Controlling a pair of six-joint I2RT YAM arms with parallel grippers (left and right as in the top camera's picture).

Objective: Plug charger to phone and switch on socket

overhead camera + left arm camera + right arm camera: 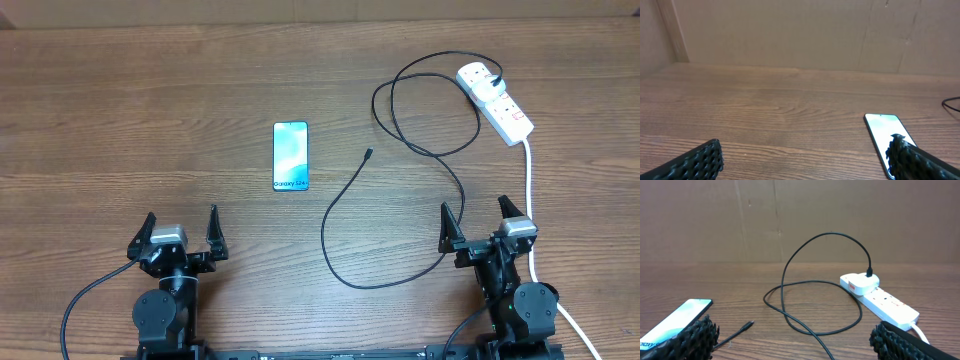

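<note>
The phone [291, 156] lies flat on the wooden table, turquoise screen up, ahead and right of my left gripper [180, 233], which stands open and empty. In the left wrist view the phone [883, 131] shows at lower right behind one finger. The charger cable [350, 205] loops across the table, its connector tip [368, 154] free, right of the phone. The socket [495, 101] lies at the far right with a white plug in it. My right gripper [484, 226] stands open, empty, near the cable. In the right wrist view the tip [746, 325], socket [885, 301] and phone [677, 321] show.
A thick white cord [530, 215] runs from the socket down past the right arm toward the front edge. A plain brown wall [800, 220] stands behind the table. The cable's loops [815, 305] lie between the phone and the socket.
</note>
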